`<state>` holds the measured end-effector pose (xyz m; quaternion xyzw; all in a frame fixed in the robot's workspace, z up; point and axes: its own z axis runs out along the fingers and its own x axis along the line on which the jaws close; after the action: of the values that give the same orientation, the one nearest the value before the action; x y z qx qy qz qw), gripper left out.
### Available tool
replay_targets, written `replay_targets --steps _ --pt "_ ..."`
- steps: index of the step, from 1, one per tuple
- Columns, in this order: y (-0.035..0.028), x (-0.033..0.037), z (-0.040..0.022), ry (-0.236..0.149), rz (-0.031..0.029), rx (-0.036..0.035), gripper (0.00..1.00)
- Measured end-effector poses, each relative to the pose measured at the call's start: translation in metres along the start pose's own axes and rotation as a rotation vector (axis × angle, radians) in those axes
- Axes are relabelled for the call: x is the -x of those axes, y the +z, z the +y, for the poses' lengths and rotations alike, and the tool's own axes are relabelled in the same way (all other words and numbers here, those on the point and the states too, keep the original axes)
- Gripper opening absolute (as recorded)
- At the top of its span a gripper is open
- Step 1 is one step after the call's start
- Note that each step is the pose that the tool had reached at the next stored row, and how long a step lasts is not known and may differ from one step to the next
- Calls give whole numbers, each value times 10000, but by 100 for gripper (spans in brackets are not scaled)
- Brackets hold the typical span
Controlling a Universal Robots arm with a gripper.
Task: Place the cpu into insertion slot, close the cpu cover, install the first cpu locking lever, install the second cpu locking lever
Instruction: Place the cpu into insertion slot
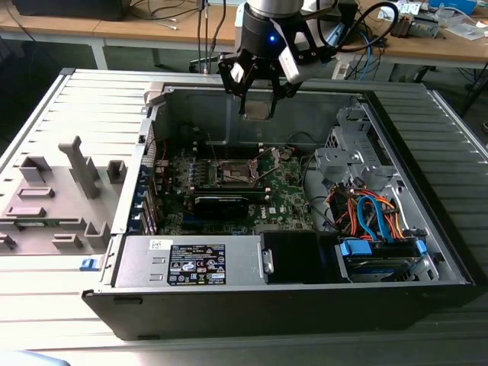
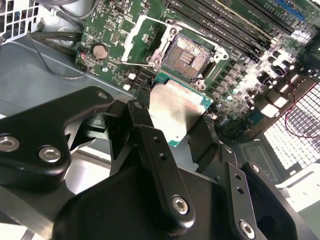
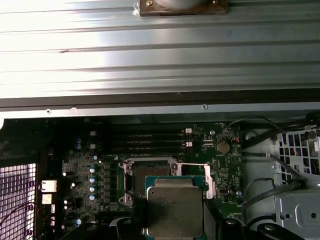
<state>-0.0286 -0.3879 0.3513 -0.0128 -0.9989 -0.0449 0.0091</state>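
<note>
My gripper hangs above the open computer case, shut on the cpu, a flat square chip with a silver-grey top. In the second wrist view the cpu sits between the black fingers. Beyond it lies the insertion slot, a dark square socket, bare and uncovered. The cpu cover, a silvery frame, is swung open beside the slot. In the first wrist view the cpu hides part of the insertion slot. In the exterior view the insertion slot lies on the green board, below and nearer than the gripper.
A black card lies just in front of the socket. The power supply fills the case's near side, and a drive cage with coloured cables is on the exterior view's right. Memory slots run beside the socket. Grey fixtures stand outside the case.
</note>
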Motion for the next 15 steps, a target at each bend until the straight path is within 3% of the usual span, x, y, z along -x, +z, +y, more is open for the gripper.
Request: replay_targets --steps 15 --pt "15 1 -29 0 0 -1 55"
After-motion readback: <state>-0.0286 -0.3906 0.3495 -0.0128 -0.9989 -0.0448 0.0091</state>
